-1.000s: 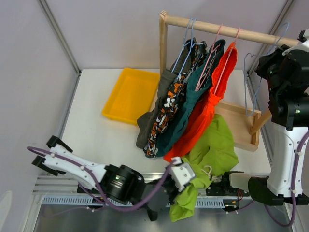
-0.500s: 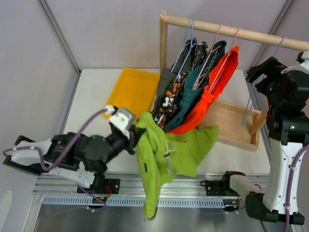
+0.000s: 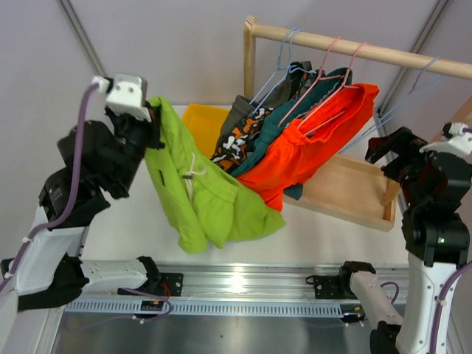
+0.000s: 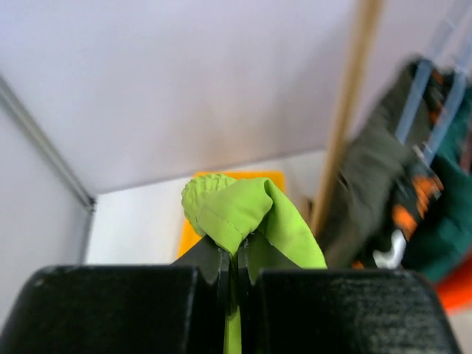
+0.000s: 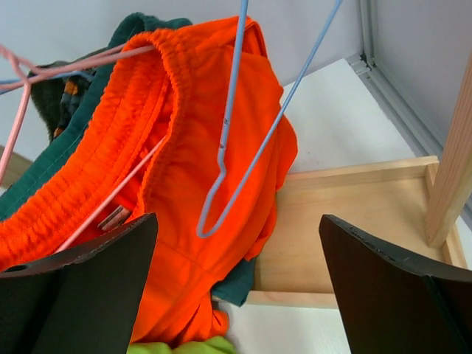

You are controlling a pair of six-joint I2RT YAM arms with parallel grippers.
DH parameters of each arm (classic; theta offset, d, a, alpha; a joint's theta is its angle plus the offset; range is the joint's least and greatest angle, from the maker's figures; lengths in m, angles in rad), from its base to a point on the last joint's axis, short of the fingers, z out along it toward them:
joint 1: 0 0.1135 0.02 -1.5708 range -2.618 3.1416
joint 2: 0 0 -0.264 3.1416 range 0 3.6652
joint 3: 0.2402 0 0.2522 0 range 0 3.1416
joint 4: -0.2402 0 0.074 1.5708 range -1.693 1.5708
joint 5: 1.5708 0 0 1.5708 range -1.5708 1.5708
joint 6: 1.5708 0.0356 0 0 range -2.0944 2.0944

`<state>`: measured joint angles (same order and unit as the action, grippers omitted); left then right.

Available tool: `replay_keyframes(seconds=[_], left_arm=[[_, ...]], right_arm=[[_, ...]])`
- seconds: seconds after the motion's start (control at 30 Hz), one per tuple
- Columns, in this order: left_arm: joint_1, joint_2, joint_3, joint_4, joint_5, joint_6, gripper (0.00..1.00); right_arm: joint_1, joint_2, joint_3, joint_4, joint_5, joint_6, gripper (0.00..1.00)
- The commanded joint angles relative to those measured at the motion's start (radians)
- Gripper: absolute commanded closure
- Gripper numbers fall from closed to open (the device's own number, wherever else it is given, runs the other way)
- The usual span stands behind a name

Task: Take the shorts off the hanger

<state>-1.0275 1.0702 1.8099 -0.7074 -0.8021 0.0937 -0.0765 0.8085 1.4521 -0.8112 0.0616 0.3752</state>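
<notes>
My left gripper (image 3: 151, 122) is raised at the left and shut on a bunched edge of the lime green shorts (image 3: 203, 199), which hang free from it over the table. In the left wrist view the jaws (image 4: 236, 254) pinch that green fabric (image 4: 236, 206). The orange-red shorts (image 3: 317, 151), teal shorts (image 3: 276, 129), camouflage shorts (image 3: 240, 136) and olive-grey shorts (image 3: 236, 110) hang on hangers from the wooden rail (image 3: 354, 48), swung out sideways. My right gripper (image 3: 394, 151) stands open with nothing in it. A bare blue hanger (image 5: 221, 162) dangles ahead of its jaws (image 5: 236, 284), in front of the orange-red shorts (image 5: 169, 147).
A yellow tray (image 3: 198, 118) lies behind the green shorts, mostly covered. A shallow wooden tray (image 3: 346, 192) forms the rack's base at the right, with the rack's upright post (image 3: 249, 66) at its right end. The arms' mounting rail (image 3: 243, 284) runs along the near edge.
My left arm swung the lime green shorts from the near edge up and to the left. The right gripper opened, let go of the blue hanger and dropped lower. The hung shorts are swinging.
</notes>
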Motion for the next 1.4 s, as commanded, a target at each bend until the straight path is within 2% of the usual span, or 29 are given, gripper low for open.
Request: replay_keyframes(seconds=[0.0,0.17,0.23,0.27,0.37,0.4,0.47,0.53,0.6,0.63,0.7,0.77,0.87,0.93,0.97,1.03,1.17,1.37], left_arm=[[0.189,0.094,0.137,0.054,0.164,0.075,1.0],[0.545,0.206,0.23,0.057,0.355,-0.014,1.0],[0.625,0.267,0.288,0.049,0.409,-0.061,1.0],[0.685,0.29,0.31,0.046,0.409,-0.077,1.0],[0.76,0.388,0.429,0.025,0.376,-0.118,1.0],[0.78,0.416,0.534,0.017,0.383,-0.124,1.0],[0.808,0.505,0.647,0.0,0.37,-0.118,1.0],[0.814,0.508,0.628,0.063,0.365,-0.097,1.0],[0.826,0.552,0.652,0.069,0.307,-0.083,1.0],[0.851,0.565,0.673,0.06,0.228,-0.086,1.0],[0.879,0.585,0.7,0.022,0.173,-0.156,1.0],[0.899,0.558,0.622,0.054,0.107,-0.166,1.0],[0.9,0.469,0.488,0.201,0.023,-0.132,1.0],[0.9,0.464,0.512,0.227,-0.006,-0.101,1.0],[0.9,0.473,0.569,0.23,-0.002,-0.088,1.0],[0.9,0.49,0.582,0.238,0.003,-0.039,1.0],[0.9,0.514,0.589,0.249,0.056,-0.061,1.0],[0.873,0.602,0.674,0.226,0.259,-0.13,1.0]], right_arm=[[-0.003,-0.054,-0.047,-0.005,-0.051,0.027,0.01],[-0.003,-0.11,-0.13,-0.031,-0.129,0.047,0.01],[-0.002,-0.137,-0.156,-0.034,-0.158,0.05,0.01],[0.0,-0.144,-0.177,-0.034,-0.166,0.048,0.01],[0.023,-0.15,-0.196,-0.042,-0.152,0.047,0.01],[0.027,-0.153,-0.206,-0.036,-0.151,0.042,0.01],[0.037,-0.16,-0.217,-0.026,-0.148,0.039,0.01],[0.041,-0.155,-0.229,-0.014,-0.155,0.041,0.01],[0.043,-0.15,-0.242,0.001,-0.167,0.044,0.01],[0.043,-0.149,-0.245,0.007,-0.174,0.044,0.01],[0.044,-0.14,-0.251,0.018,-0.18,0.044,0.01],[0.046,-0.132,-0.256,0.024,-0.183,0.039,0.01],[0.046,-0.129,-0.279,0.053,-0.189,0.042,0.01],[0.046,-0.126,-0.292,0.07,-0.209,0.05,0.01],[0.046,-0.124,-0.305,0.082,-0.213,0.053,0.01],[0.046,-0.123,-0.317,0.096,-0.227,0.059,0.01],[0.047,-0.124,-0.34,0.113,-0.24,0.065,0.01],[0.047,-0.149,-0.351,0.095,-0.215,0.05,0.01]])
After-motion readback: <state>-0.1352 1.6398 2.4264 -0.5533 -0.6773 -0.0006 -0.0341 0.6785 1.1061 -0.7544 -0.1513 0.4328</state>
